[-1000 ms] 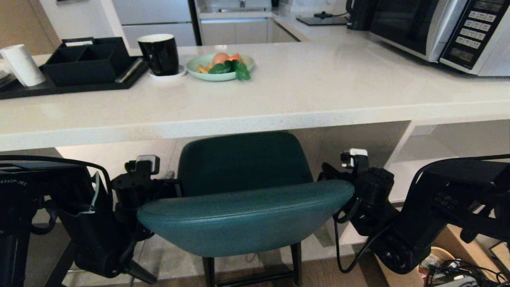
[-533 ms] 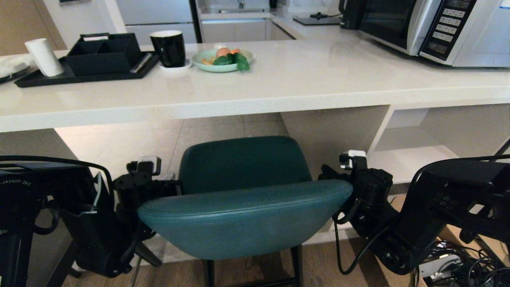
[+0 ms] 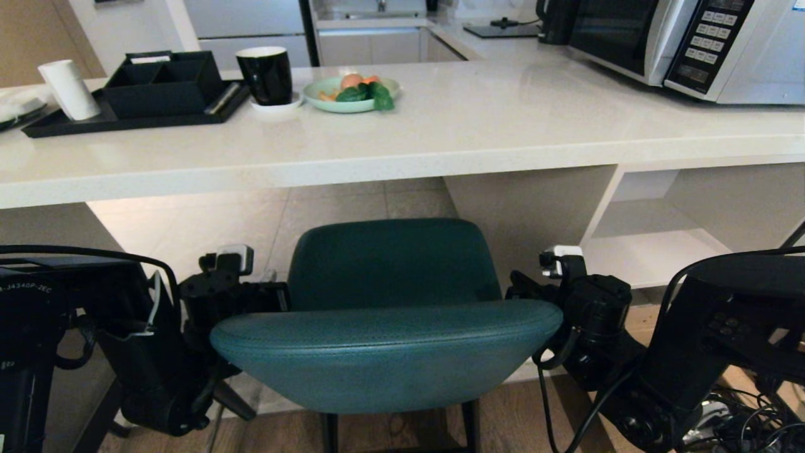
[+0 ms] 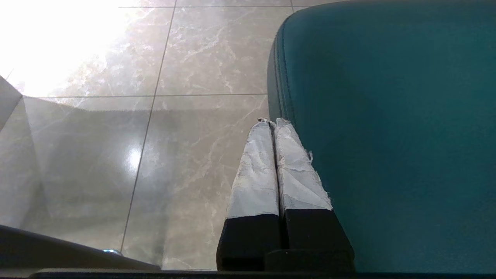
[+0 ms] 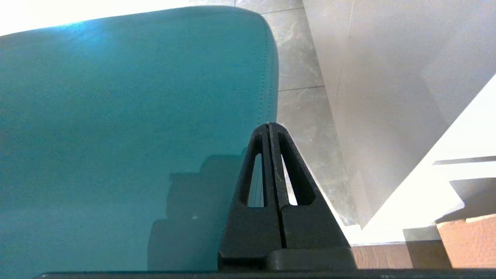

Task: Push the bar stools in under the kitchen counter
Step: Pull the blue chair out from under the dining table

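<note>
Between the earlier head frames and now, the counter scene is shifting up and away in the view: the table edge that was covering the teal bar stool's [image 3: 387,314] seat one second ago is now sitting clear of it, with tiled floor [image 3: 220,226] showing between them. Nearest the camera, the stool's curved back is filling the lower middle of the head view, and both arms are flanking it. At the stool's left side the left gripper [image 4: 271,123] is sitting with its taped fingers [image 4: 255,170] pressed together, closed on nothing, lying right along the seat's stitched edge. On the other side the right gripper [image 5: 268,124] is likewise closed and empty, its black fingers [image 5: 294,170] meeting at the tips just beside the seat's edge. Under the stool, thin black legs [image 3: 468,425] are standing on wood flooring. Beyond the seat, the stool is standing short of the kitchen table [image 3: 440,157], not tucked under it, facing the open gap below the thick white slab. To the right of that gap, white open shelves [image 3: 641,251] are showing. Farther back on the slab, a black tray [image 3: 75,123], a black mug [image 3: 266,75] and a green plate of food [image 3: 349,95] are sitting, and a microwave [image 3: 685,44] is standing at the far right
</note>
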Controlling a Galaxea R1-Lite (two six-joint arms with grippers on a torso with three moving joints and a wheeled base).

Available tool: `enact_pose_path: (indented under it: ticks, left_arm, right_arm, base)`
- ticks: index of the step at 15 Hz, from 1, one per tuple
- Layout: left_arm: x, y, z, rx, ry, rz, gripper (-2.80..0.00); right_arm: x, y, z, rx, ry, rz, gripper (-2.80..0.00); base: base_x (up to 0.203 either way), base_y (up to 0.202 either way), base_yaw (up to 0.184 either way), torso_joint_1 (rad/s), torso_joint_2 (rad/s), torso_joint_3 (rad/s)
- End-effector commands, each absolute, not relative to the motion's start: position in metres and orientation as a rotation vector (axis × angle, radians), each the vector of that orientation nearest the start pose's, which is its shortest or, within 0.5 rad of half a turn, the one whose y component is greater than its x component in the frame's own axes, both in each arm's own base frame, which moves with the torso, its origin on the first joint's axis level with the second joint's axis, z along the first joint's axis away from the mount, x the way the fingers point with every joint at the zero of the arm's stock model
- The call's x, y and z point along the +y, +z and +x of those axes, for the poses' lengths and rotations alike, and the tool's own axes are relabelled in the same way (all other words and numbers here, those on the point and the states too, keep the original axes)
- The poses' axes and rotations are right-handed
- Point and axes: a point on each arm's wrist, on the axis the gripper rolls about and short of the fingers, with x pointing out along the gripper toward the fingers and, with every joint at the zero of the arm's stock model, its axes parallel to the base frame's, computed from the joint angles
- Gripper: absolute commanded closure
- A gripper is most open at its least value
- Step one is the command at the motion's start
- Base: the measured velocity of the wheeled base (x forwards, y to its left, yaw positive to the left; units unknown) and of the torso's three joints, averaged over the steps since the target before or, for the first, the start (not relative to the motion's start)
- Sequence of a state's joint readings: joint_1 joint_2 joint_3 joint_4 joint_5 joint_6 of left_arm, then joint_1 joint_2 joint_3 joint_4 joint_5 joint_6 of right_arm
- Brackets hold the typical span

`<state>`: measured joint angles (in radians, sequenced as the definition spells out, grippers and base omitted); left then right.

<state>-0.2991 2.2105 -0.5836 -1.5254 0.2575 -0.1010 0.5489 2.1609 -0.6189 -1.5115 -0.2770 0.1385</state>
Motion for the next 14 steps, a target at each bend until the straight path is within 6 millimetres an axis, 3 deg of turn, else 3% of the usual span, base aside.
enact_pose_path:
  ticks: [1, 5, 14]
  left_arm:
    - [-0.099, 0.052, 0.329, 0.103, -0.043, -0.071, 0.00]
    - [-0.098, 0.049, 0.321, 0.128, -0.043, -0.064, 0.00]
    - [-0.099, 0.051, 0.324, 0.114, -0.047, -0.065, 0.00]
  right_arm:
    - [0.197, 0.079, 0.286, 0.028, 0.331, 0.142, 0.00]
    - [0.193, 0.073, 0.293, 0.040, 0.306, 0.146, 0.00]
    - [0.193, 0.067, 0.298, 0.047, 0.295, 0.141, 0.00]
  base:
    - [0.000, 0.000, 0.000, 0.000, 0.00, 0.000]
    - [-0.023, 0.000, 0.000, 0.003, 0.00, -0.001]
    - [-0.193, 0.000, -0.001, 0.003, 0.00, 0.004]
